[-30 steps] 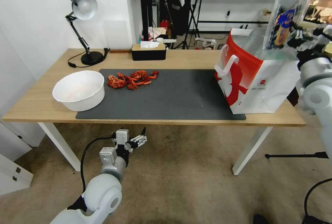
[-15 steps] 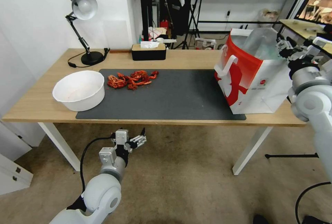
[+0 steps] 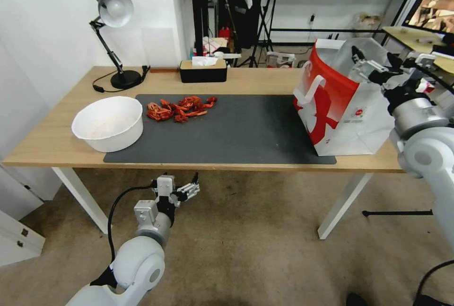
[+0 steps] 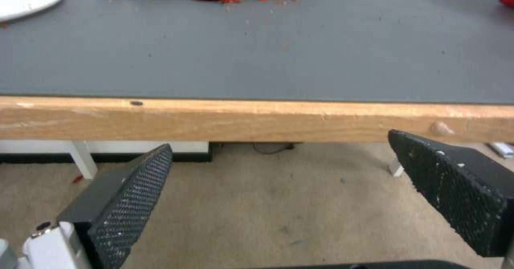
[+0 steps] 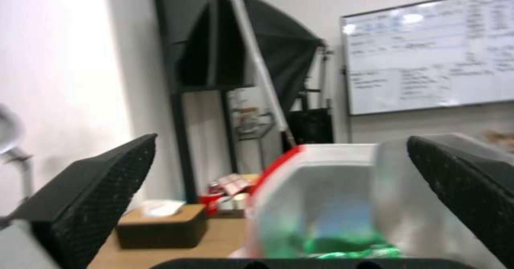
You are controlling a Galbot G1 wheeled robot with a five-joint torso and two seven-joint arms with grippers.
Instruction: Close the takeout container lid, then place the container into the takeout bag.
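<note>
The takeout bag (image 3: pixel 350 117), white paper with a red side panel and a white handle, stands open at the right end of the table. My right gripper (image 3: pixel 376 65) hovers open at the bag's mouth with nothing between its fingers. In the right wrist view the right gripper (image 5: pixel 281 138) looks roughly level across the bag's rim (image 5: pixel 321 152), with a blurred blue-green shape visible inside that I cannot identify. The takeout container and its lid are hidden. My left gripper (image 3: pixel 193 187) hangs open below the table's front edge; the left wrist view shows this gripper (image 4: pixel 281 140) level with the wooden edge (image 4: pixel 257 120).
A white bowl (image 3: pixel 108 124) sits at the left of the dark mat (image 3: pixel 227 131), with a pile of red shells (image 3: pixel 179 107) to the right of it. A black tissue box (image 3: pixel 203 70) and a desk lamp (image 3: pixel 113 36) stand at the back.
One second ago my right gripper held the container high above the bag. The container has since left the gripper, which has opened and moved left over the bag's mouth. The left arm stayed still.
</note>
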